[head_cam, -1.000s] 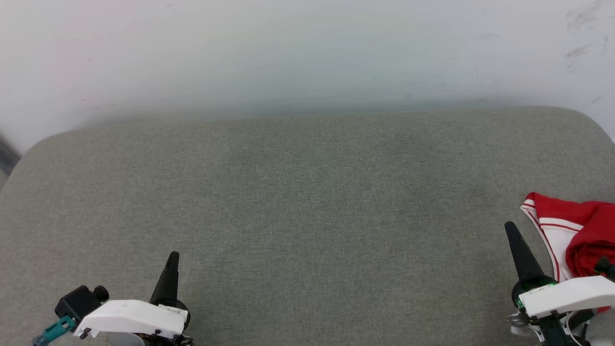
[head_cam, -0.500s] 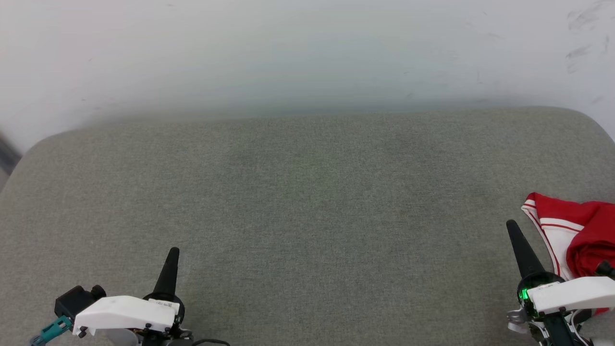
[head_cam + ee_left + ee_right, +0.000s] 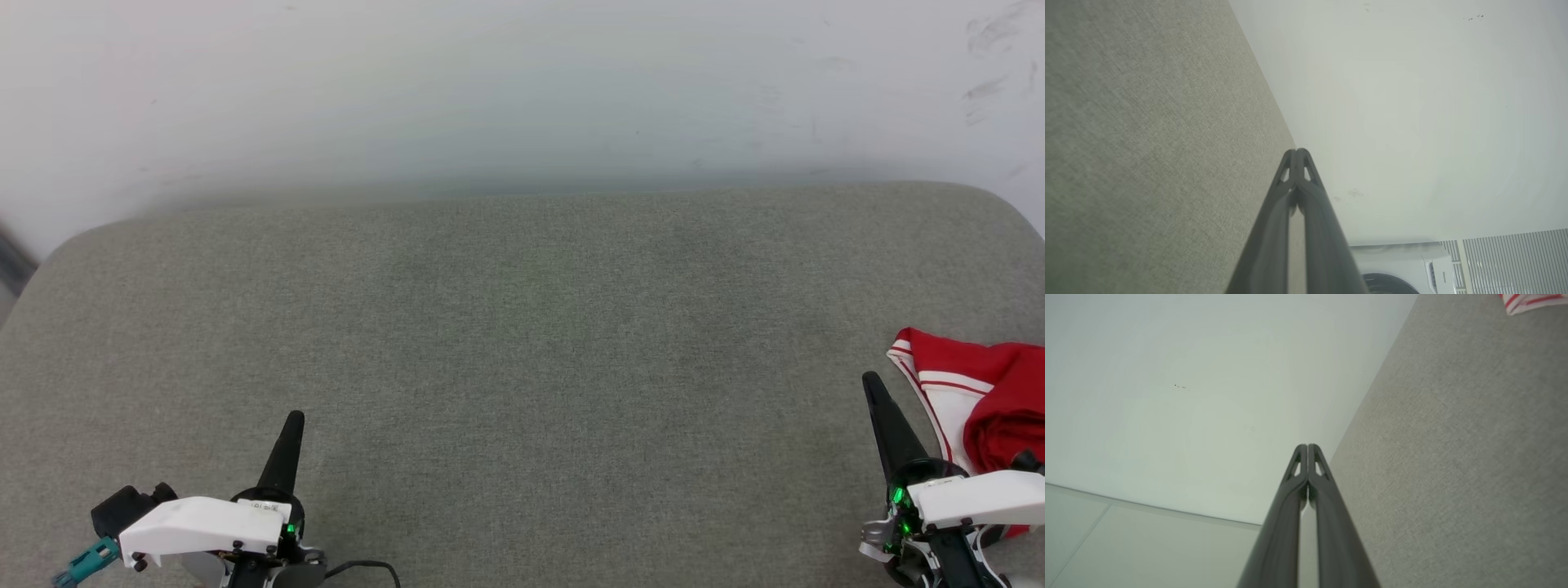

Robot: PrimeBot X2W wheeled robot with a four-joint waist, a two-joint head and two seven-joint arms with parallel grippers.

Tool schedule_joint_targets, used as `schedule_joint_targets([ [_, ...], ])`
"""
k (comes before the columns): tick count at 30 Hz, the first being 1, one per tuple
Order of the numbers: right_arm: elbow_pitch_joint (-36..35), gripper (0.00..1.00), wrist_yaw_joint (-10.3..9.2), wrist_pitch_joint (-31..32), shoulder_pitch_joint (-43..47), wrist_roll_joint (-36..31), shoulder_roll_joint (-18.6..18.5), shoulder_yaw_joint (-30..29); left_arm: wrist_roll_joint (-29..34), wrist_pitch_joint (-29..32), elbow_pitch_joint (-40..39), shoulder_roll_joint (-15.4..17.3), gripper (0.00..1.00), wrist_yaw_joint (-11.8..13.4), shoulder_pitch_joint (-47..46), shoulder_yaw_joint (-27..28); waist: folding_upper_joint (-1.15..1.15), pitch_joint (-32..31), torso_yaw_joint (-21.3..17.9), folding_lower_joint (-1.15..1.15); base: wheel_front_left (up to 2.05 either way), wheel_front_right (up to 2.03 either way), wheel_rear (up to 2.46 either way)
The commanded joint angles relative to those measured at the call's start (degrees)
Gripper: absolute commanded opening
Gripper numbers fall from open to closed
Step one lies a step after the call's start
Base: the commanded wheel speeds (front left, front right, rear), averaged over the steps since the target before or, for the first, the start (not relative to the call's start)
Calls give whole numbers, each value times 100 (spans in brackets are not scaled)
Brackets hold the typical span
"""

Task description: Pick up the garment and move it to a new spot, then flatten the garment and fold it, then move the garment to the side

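We had our left gripper [image 3: 1297, 152] pinched closed on nothing, hanging over the near left corner of the grey cushion [image 3: 522, 343]. Same deal with our right gripper [image 3: 1307, 446]: clamped together, empty, over the cushion's near right corner. The shirt [image 3: 992, 392] sat bunched up at the cushion's right edge, just beside that right gripper, red with a white sleeve and thin red stripes. We couldn't tell whether the two touched. A pale wall [image 3: 522, 82] ran behind the cushion's far edge.

Broad grey cushion [image 3: 522, 367], wall [image 3: 522, 82] behind, garment [image 3: 994, 398] bunched at right edge.
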Motion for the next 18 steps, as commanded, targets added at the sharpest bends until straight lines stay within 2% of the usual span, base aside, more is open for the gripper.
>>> schedule_joint_targets([
  [1, -2, 0, 1, 25, -132, 128, 20, -24, -110, 34, -10, -13, 0, -54, -128, 49, 0, 0, 1, 0, 0, 0, 0],
  [18, 132, 0, 1, 77, -189, 881, 80, -87, -776, 256, 129, -139, 0, -206, -246, 250, 0, 1, 14, 0, 0, 0, 0],
])
